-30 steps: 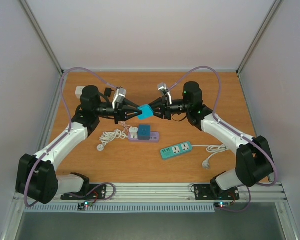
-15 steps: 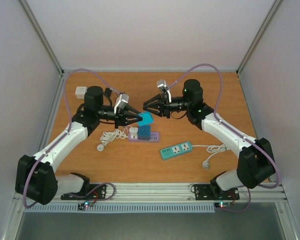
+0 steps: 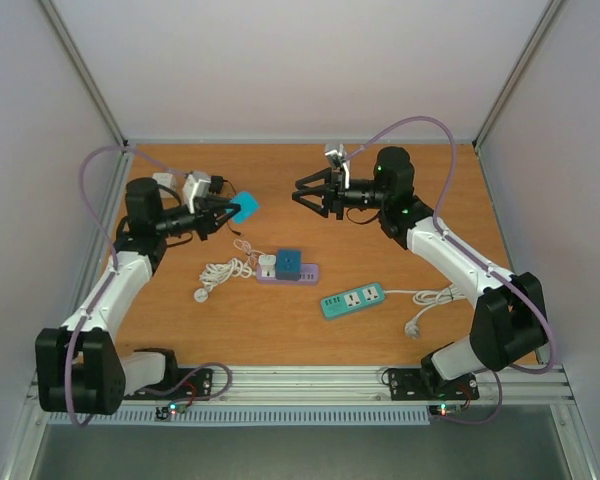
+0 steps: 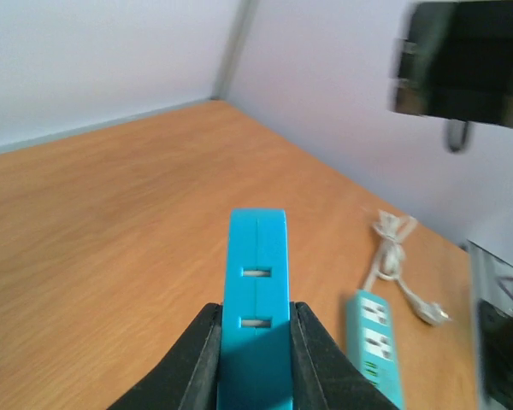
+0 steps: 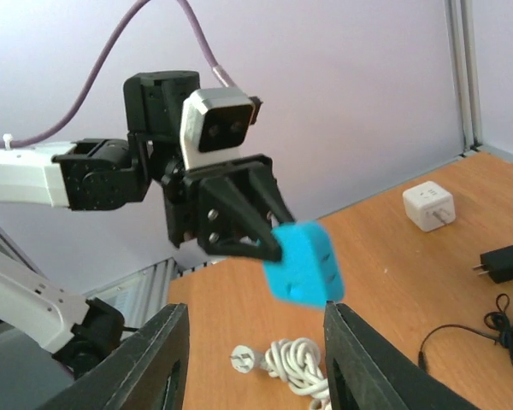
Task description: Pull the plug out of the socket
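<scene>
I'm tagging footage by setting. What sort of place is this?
Probably a lab robot test cell, not a home: plain white panels enclose a wooden table, an aluminium mounting rail runs along its near edge, and a teal power strip lies out as a prop.

Top cam overhead fr. behind — wrist cams face each other, apart, left holding blue plug (image 5: 301, 260).

Left gripper (image 3: 226, 208) swung cyan plug (image 3: 246, 207) from centre to upper left; right gripper (image 3: 302, 194) let go and stayed near centre.
</scene>
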Controlling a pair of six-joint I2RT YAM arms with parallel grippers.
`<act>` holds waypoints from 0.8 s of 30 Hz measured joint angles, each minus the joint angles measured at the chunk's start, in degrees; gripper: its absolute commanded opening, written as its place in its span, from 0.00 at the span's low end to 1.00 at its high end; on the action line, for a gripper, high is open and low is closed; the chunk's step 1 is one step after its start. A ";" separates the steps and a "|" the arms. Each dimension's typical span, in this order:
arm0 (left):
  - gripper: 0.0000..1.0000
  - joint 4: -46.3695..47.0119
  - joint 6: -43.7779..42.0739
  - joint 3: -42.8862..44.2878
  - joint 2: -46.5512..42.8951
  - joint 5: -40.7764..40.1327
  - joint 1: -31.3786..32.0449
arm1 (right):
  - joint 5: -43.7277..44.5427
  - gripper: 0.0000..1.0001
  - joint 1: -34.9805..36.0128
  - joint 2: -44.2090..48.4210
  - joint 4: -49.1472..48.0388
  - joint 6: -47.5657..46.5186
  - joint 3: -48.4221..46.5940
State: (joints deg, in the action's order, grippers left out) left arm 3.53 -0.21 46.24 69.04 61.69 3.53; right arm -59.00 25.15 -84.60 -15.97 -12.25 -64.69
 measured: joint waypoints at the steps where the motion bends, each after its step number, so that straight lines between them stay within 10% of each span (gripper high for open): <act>1: 0.17 0.61 0.96 -0.46 0.07 -0.98 -1.42 | 0.13 0.47 -0.04 0.00 0.39 -0.35 0.00; 12: 0.21 2.10 6.86 0.55 13.55 -12.37 -18.78 | 1.31 0.55 -0.04 0.20 7.21 -6.75 0.04; 24: 0.23 -1.62 5.73 8.83 29.35 -16.35 -24.11 | 2.75 0.57 -0.04 1.20 14.21 -13.86 0.13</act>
State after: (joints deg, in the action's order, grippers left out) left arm 1.91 5.52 55.07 98.39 45.34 -20.58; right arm -56.25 25.10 -83.40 -1.76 -26.11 -64.55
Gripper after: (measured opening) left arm 0.223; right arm 0.563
